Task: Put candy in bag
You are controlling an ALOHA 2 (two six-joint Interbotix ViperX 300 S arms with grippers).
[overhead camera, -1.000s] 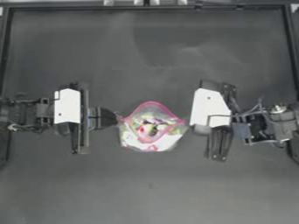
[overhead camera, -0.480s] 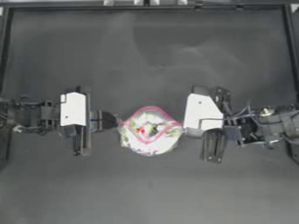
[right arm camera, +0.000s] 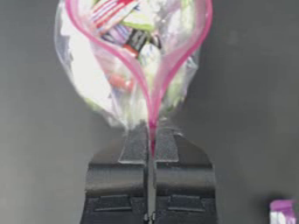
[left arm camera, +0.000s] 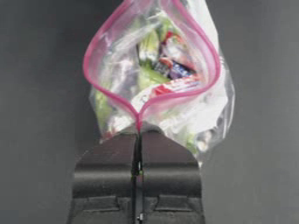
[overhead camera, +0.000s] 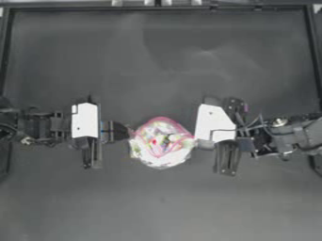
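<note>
The bag (overhead camera: 161, 142) is held between both grippers at mid-table, its pink zip rim bowed open into a loop with colourful sweets inside. My left gripper (overhead camera: 127, 133) is shut on the rim's left end; in the left wrist view (left arm camera: 139, 130) the jaws pinch the pink strip. At the rim's right end, my right gripper (overhead camera: 194, 141) is likewise shut on the strip (right arm camera: 152, 131). The candy (right arm camera: 282, 213), a small pink piece with white, lies on the table beside the right gripper's body. It barely shows in the top view.
A raised frame (overhead camera: 161, 6) runs along the far edge of the dark table (overhead camera: 157, 61). The right arm's wrist and cables (overhead camera: 277, 136) stretch toward the right edge.
Both grippers have moved inward toward each other. The bag's rim has bowed into a rounder loop.
</note>
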